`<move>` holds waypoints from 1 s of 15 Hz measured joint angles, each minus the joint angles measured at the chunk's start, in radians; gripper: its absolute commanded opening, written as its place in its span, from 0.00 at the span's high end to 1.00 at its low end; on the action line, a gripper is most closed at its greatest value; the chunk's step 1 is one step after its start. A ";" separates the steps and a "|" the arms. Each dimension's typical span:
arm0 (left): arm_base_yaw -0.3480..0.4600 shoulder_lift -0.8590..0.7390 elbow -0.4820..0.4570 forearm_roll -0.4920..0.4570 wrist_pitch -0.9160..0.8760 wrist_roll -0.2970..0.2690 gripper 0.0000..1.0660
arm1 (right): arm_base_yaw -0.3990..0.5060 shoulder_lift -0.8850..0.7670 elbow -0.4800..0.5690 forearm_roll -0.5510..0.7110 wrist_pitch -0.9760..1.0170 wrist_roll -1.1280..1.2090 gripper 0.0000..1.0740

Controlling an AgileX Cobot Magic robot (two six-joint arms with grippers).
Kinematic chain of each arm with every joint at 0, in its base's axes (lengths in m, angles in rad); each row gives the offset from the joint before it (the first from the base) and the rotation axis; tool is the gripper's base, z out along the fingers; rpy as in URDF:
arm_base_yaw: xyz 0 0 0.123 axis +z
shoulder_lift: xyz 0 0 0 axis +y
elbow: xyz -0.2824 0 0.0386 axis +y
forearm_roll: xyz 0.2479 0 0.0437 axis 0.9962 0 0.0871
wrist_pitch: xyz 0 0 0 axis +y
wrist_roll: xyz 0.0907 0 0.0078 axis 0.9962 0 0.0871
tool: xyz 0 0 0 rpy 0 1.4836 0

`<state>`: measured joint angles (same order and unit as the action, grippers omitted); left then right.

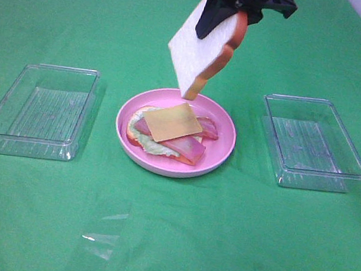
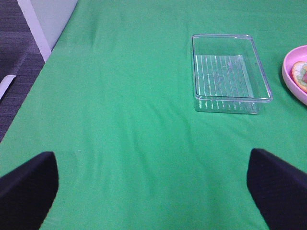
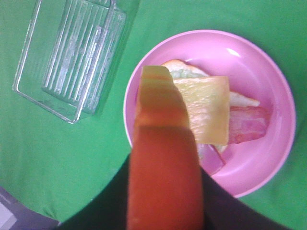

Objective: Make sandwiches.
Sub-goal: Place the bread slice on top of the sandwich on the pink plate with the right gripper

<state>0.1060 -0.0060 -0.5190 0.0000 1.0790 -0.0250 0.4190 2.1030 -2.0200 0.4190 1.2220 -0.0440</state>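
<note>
Green worktop (image 1: 163, 243) up front in the high view, then pink plate (image 1: 223, 149) with lettuce (image 1: 154, 148), bacon (image 1: 188, 149), cheese (image 1: 172, 122); right tool (image 1: 237, 3) clamps top bread slice (image 1: 198, 45) above it. Left wrist: left tool (image 2: 153, 184) spread wide, holding nothing, tray (image 2: 229, 72) beyond. Right wrist: bread crust (image 3: 163, 163) over the cheese (image 3: 206, 109); next, probably lower and flatten it onto the stack.

**Right arm up high, left one hanging back**

Right gripper (image 1: 220, 14) hangs up top near the middle in the overhead view, jaws clamped on a bread slice (image 1: 201, 49) that dangles tilted below it. Left gripper (image 2: 153, 191) only shows in its own wrist cam: dark fingers (image 2: 29, 189) spread wide apart, nothing between them.
</note>
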 measured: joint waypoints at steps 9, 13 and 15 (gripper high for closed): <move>0.000 0.000 0.000 0.000 0.000 0.000 0.06 | 0.000 0.119 0.000 0.099 -0.062 0.000 1.00; 0.000 0.000 0.000 0.000 0.000 0.000 0.06 | 0.000 0.161 0.000 0.129 -0.108 0.000 1.00; 0.000 0.000 0.000 0.000 0.000 0.000 0.06 | 0.000 0.196 0.000 0.132 -0.113 0.000 1.00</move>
<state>0.1060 -0.0060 -0.5190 0.0000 1.0790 -0.0250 0.4190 2.2990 -2.0200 0.5510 1.1090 -0.0440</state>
